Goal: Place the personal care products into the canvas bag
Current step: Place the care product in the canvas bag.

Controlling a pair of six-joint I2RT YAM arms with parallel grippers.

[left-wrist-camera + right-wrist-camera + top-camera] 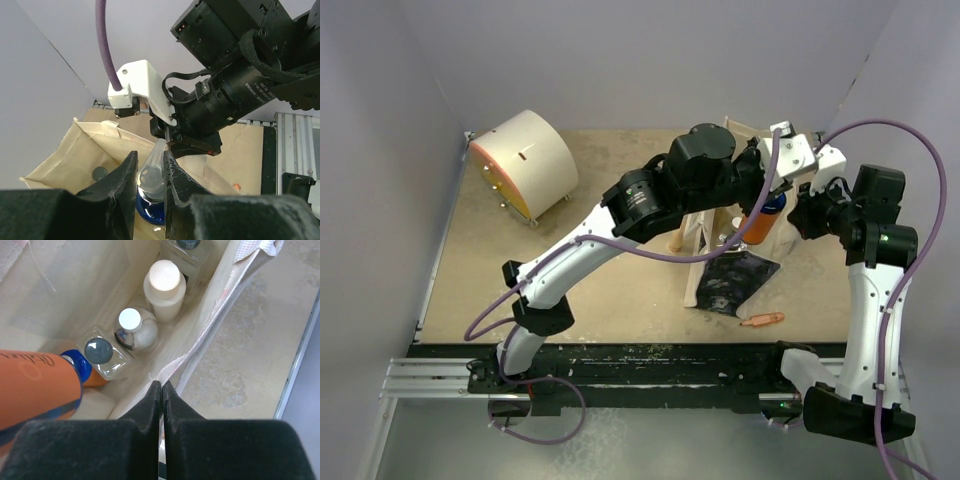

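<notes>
While your right gripper (161, 390) pinches the soft rim of the canvas bag (210, 325), fingers fully together, your left gripper (150, 165) is clamped narrowly on the orange bottle (758, 228), hanging over the bag's open mouth. The bottle's long axis is tilted, and its orange base end seems aimed toward the other bottles (162, 287) inside. Judge it light, rigid, smooth plastic that could slip. Grip across the narrow clear top. The canvas will sag if released.
</notes>
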